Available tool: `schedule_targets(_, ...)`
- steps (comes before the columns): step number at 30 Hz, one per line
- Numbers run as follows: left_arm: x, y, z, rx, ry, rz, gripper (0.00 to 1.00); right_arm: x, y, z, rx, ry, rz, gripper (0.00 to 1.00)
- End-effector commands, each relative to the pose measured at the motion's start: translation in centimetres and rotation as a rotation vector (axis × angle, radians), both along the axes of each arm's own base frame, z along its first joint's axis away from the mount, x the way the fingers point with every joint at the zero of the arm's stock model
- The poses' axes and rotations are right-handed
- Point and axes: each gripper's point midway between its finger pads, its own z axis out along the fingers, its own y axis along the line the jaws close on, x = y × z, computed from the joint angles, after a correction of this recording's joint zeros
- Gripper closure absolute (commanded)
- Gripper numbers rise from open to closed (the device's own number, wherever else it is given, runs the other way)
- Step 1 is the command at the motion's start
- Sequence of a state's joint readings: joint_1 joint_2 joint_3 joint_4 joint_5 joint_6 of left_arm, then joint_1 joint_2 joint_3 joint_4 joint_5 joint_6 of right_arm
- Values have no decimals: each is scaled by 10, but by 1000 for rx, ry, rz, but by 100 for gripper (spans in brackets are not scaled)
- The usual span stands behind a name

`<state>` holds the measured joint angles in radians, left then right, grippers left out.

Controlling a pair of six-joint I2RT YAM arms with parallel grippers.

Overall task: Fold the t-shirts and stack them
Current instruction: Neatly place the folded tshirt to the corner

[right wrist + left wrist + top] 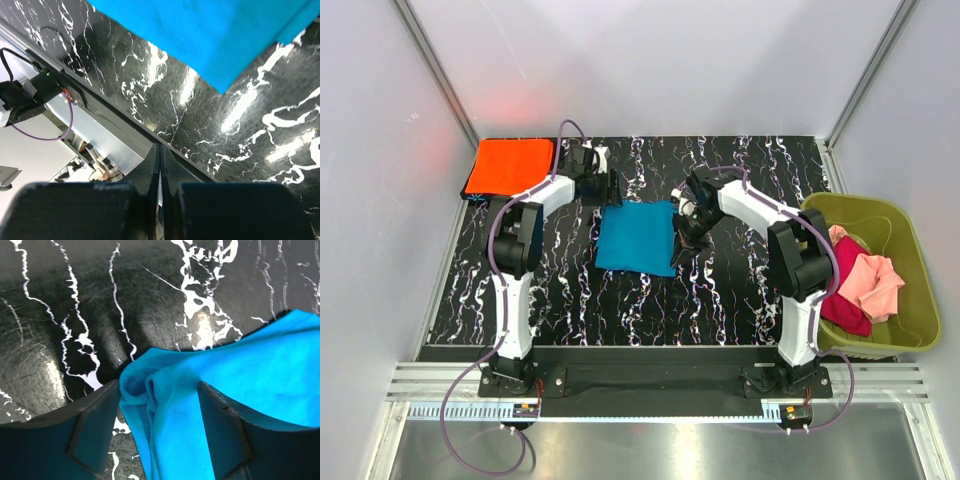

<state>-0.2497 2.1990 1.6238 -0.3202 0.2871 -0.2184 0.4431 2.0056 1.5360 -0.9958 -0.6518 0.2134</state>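
A teal-blue t-shirt point(636, 237) lies folded in a rectangle at the middle of the table. My left gripper point(609, 196) is at its far left corner. In the left wrist view it point(157, 427) is open, with the bunched corner of the teal shirt point(170, 405) between its fingers point(95, 425). My right gripper point(684, 232) is at the shirt's right edge; in the right wrist view it point(160, 152) is shut and empty, with the teal shirt point(220, 35) beyond it. A bright orange t-shirt point(510, 166) lies folded at the back left. Pink point(868, 282) and magenta-red point(848, 300) shirts lie crumpled in the bin.
An olive-green plastic bin point(912, 262) stands at the right edge of the black marbled table point(560, 290). White walls close in the back and both sides. The table's near edge and a metal rail point(95, 130) show in the right wrist view.
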Motion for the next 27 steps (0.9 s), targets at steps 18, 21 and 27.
schedule_targets(18, -16, 1, -7, 180, 62, 111, 97, -25, -11, 29, 53, -85, -17, 96)
schedule_targets(21, -14, 3, 7, 214, 35, 126, 100, -30, -12, 32, 67, -82, -30, 96)
schedule_targets(27, -17, 34, 47, 395, -43, 244, 100, -40, -13, 41, 102, -99, -37, 96)
